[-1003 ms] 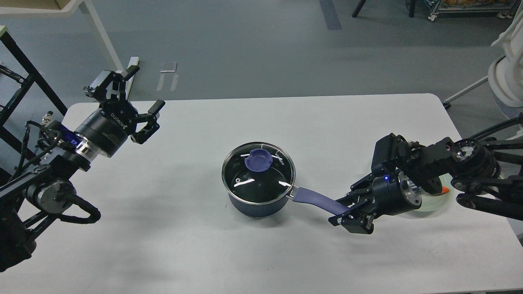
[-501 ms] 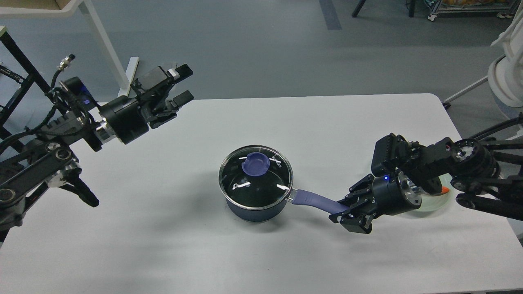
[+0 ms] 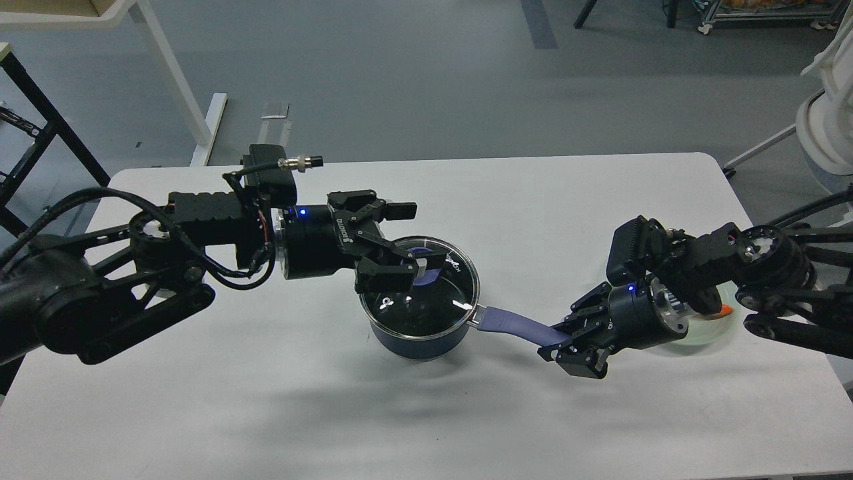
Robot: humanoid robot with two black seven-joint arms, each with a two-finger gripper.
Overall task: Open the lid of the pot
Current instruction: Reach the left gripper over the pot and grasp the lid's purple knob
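A dark blue pot (image 3: pixel 414 344) stands at the table's middle, with a glass lid (image 3: pixel 430 305) on it. The lid's blue knob (image 3: pixel 431 269) is partly hidden by my left gripper. My left gripper (image 3: pixel 414 239) reaches in from the left and is open. Its lower finger (image 3: pixel 398 268) lies over the knob and its upper finger (image 3: pixel 393 211) is beyond the pot's far rim. My right gripper (image 3: pixel 565 341) is shut on the end of the pot's purple handle (image 3: pixel 513 326).
A clear bowl (image 3: pixel 718 325) with something orange in it sits behind my right wrist. The white table (image 3: pixel 266 413) ends at the far edge just behind my left arm. A white chair base (image 3: pixel 826 127) stands off the table at the right.
My left arm has swung in from the far left to the pot, and its open gripper is now over the lid's knob. The pot has shifted slightly. My right gripper has kept hold of the handle.
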